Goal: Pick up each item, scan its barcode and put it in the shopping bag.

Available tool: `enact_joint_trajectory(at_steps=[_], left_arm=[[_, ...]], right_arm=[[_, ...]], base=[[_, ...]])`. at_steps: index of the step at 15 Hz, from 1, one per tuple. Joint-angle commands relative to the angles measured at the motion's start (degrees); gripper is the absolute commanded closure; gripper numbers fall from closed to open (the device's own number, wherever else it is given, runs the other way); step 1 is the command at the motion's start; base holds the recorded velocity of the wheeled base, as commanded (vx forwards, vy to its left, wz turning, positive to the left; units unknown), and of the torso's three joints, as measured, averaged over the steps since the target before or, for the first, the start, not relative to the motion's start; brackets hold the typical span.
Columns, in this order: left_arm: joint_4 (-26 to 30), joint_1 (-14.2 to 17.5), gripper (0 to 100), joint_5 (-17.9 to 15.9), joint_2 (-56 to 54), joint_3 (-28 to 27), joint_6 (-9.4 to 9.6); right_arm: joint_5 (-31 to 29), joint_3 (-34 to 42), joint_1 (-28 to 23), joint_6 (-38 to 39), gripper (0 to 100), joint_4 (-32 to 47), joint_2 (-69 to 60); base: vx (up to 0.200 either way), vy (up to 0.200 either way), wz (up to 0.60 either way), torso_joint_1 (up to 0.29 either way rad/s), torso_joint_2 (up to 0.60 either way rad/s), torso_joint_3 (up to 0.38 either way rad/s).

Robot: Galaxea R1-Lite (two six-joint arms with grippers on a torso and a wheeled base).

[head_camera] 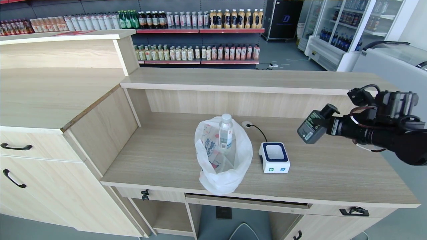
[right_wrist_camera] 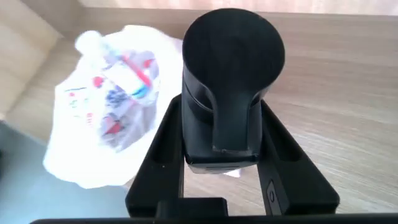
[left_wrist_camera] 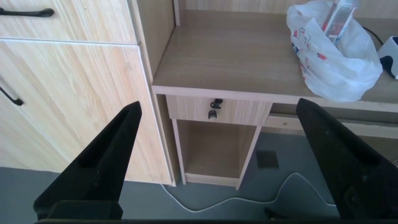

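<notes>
Right gripper: clamped on a dark container, held low over the counter to the right of the scanner, well apart from it.
Dark container: grey-black body and round black cap, with a label bearing a pale printed patch that faces up toward the head camera.
Step in hand: judged to be the scan. Carry the container left over the scanner's window, turn the pale patch down to it, hold level and pause.
Scanner: white hard-plastic box with rounded corners and a dark-rimmed window on top. A black cable runs off its far side.
Shopping bag: thin, crinkled white plastic with print and an open mouth, just left of the scanner. 1 clear bottle with a white cap stands inside.
Counter: pale wood grain, smooth and flat.
Left gripper: fingers spread wide, nothing between them, low by the counter's near left corner.
</notes>
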Motion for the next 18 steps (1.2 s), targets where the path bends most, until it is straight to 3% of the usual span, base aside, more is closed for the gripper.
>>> enact_joint_trajectory(at_steps=[1,5,10,13,18], left_arm=[[-0.01,0.00,0,0.00,-0.02,0.00,0.00],[-0.01,0.00,0,0.00,-0.02,0.00,0.00],[-0.01,0.00,0,0.00,-0.02,0.00,0.00],[-0.01,0.00,0,0.00,-0.02,0.00,0.00],[-0.01,0.00,0,0.00,-0.02,0.00,0.00]], right_arm=[[15.66,-1.36,8.98,3.68,100,10.27,-20.12],[17.77,-7.69,20.06,10.36,100,23.46,-27.42],[17.86,-11.73,26.82,10.54,100,26.27,-28.74],[17.95,-15.77,29.99,10.71,100,34.09,-31.55],[17.86,-4.44,31.83,7.73,100,35.41,-37.52]], base=[[0.000,0.000,0.00,0.000,0.00,0.000],[0.000,0.000,0.00,0.000,0.00,0.000],[0.000,0.000,0.00,0.000,0.00,0.000],[0.000,0.000,0.00,0.000,0.00,0.000],[0.000,0.000,0.00,0.000,0.00,0.000]])
